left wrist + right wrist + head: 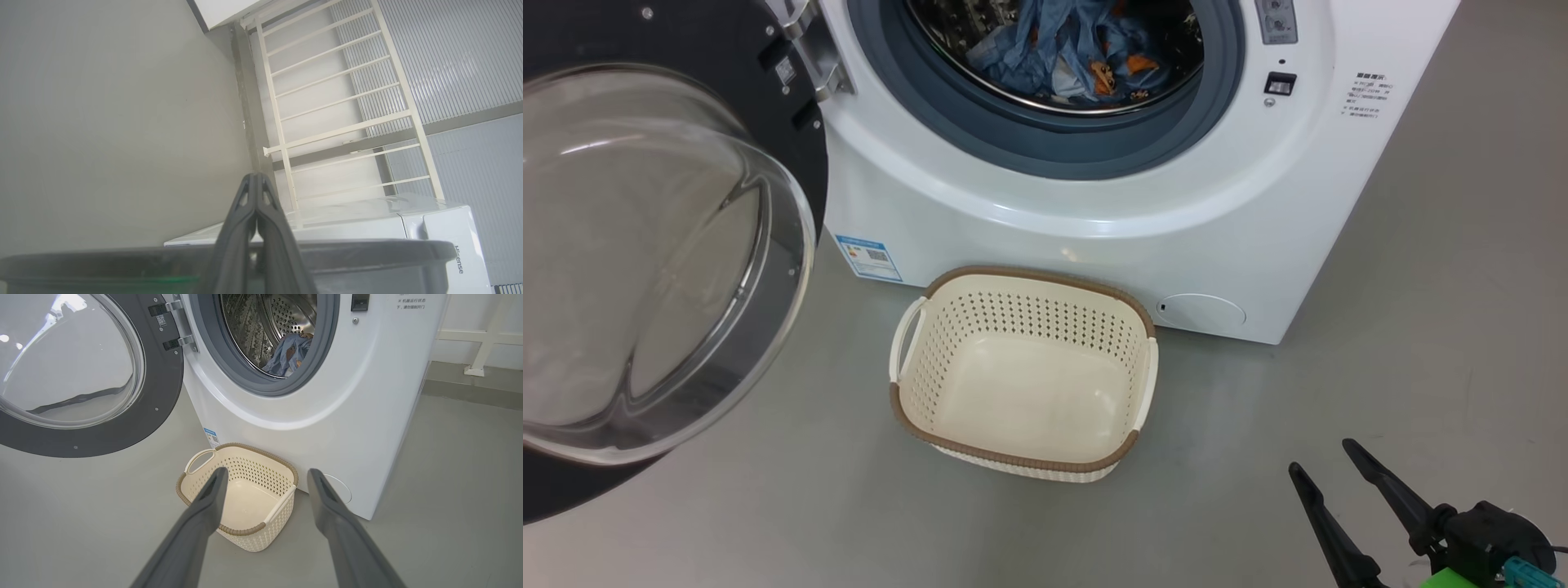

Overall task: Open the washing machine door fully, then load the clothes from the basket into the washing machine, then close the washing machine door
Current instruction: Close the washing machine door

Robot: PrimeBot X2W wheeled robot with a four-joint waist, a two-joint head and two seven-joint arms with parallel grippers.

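A smooth grey floor [1462, 269] spread from six round to three o'clock in the head view. In the left wrist view a cream barred frame [339, 132] ran from twelve o'clock down toward five. A ribbed grey panel [449, 53] lay at two o'clock and the plain grey floor [114, 122] at nine. In the right wrist view a white post [488, 347] stood at two o'clock, its foot on a grey strip [449, 375] along the wall.
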